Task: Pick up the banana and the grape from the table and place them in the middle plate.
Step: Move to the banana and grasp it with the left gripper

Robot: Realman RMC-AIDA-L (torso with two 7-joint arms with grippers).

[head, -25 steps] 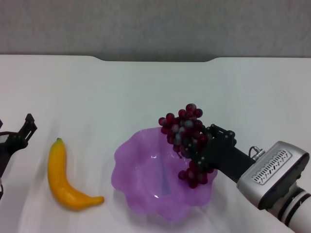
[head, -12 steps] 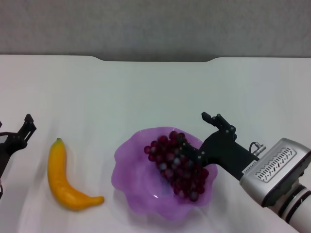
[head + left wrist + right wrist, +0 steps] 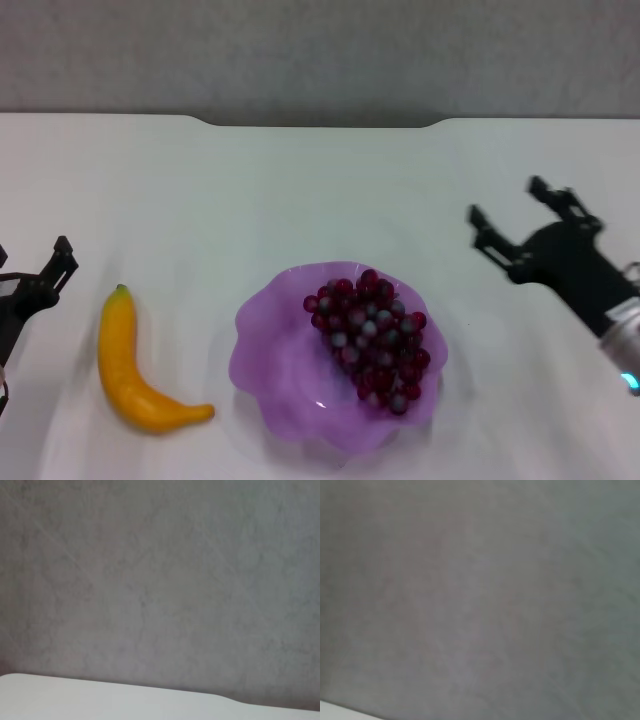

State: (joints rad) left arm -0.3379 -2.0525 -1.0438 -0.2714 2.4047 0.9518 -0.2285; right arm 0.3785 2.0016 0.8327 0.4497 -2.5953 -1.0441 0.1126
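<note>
The grape [image 3: 372,338], a dark red-purple bunch, lies inside the purple wavy-rimmed middle plate [image 3: 275,345] near the table's front middle. The banana [image 3: 128,365], yellow-orange with a green tip, lies on the white table [image 3: 300,190] left of the plate. My right gripper [image 3: 508,214] is open and empty, held above the table to the right of the plate. My left gripper [image 3: 45,270] is at the far left edge, beside the banana's tip, only partly in view. Both wrist views show only a grey wall and a strip of table edge.
The table's far edge has a notch [image 3: 320,122] with a grey wall behind it. In the left wrist view the white table edge [image 3: 100,700] shows below the wall.
My right gripper let the grape go into the plate, opened, and drew back up and to the right. The grape now lies settled in the plate. The left arm has not moved.
</note>
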